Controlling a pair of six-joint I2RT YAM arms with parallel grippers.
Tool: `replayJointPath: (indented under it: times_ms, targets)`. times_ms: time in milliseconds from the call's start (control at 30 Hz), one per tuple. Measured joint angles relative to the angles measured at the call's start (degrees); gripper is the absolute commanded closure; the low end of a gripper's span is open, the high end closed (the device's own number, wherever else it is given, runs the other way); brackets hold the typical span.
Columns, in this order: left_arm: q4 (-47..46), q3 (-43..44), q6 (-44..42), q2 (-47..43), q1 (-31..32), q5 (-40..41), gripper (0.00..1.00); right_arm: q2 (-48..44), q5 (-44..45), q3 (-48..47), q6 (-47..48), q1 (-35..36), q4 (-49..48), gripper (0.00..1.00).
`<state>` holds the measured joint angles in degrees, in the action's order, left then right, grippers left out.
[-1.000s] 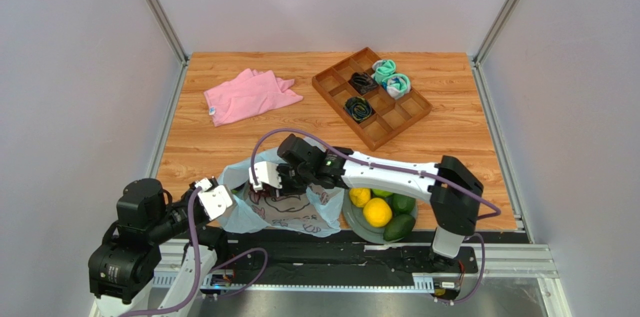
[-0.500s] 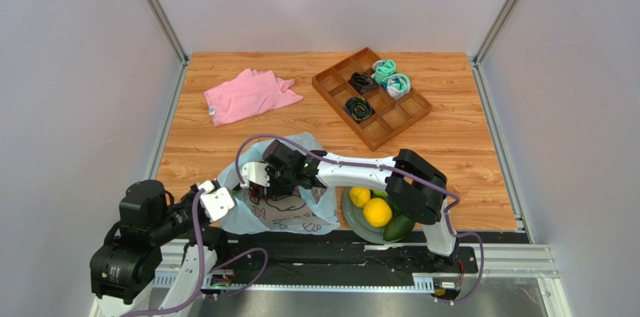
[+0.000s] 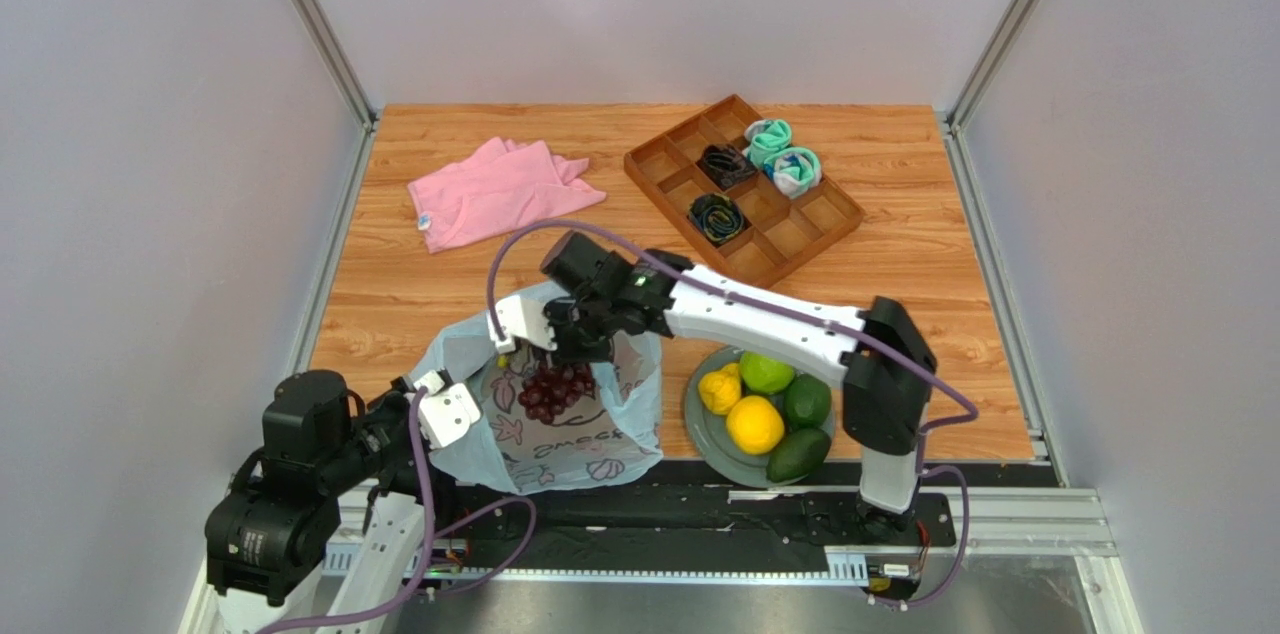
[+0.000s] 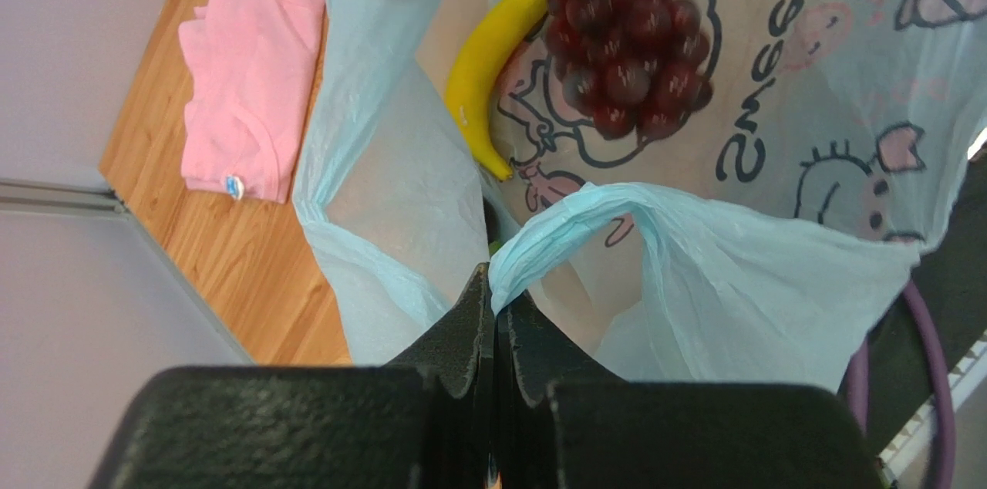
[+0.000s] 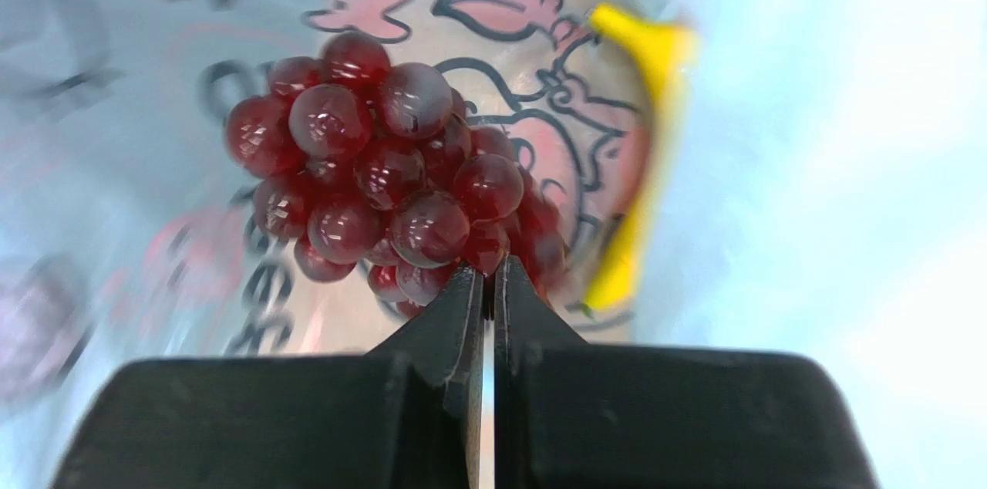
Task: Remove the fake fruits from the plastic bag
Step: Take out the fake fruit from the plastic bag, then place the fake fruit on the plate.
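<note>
Right gripper [image 5: 487, 281] clenched on top of dark red plastic grape bunch [image 5: 382, 194], which hangs in mouth of pale-blue translucent plastic bag [image 4: 718, 281]. Left gripper [image 4: 496, 292] pinches bag's near-left rim. Risk: the thin pinch slips and the grapes drop back beside yellow plastic banana [image 4: 481, 73].

Dark printed lettering [image 4: 770, 67] stands on the cartoon-printed wall of the plastic bag [image 4: 741, 281]. It runs diagonally among the drawings and appears to read "sweet". A small label [image 4: 234, 185] on the pink cloth [image 4: 249, 73] is too small to read.
</note>
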<state>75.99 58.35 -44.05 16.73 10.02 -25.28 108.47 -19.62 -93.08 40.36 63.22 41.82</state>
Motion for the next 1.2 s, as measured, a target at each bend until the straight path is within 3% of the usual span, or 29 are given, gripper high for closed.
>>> replayJointPath:
  times_ms: [267, 567, 800, 1000, 1200]
  targets:
    - [-0.42, -5.35, -3.19, -3.02, 0.00, 2.82, 1.00, -14.84, -8.52, -5.88, -1.31, -1.60, 5.68, 1.00]
    - [-0.94, -6.97, -4.76, -3.56, 0.00, 3.37, 1.00, -17.64, -10.84, -14.45, -5.92, -2.27, 7.74, 1.00]
    - [-4.35, -7.06, -4.63, -0.37, 0.00, 3.26, 1.00, -23.78, -6.73, -17.09, -5.70, -6.29, 13.40, 1.00]
    - [-8.33, -7.72, -3.23, 1.22, 0.00, 2.45, 1.00, -32.94, -1.46, -14.45, -5.60, -12.20, 19.10, 1.00]
    - [-11.06, -8.04, -2.51, 4.28, 0.00, 1.11, 1.00, -39.17, 3.82, -11.93, -4.96, -13.68, 27.45, 1.00]
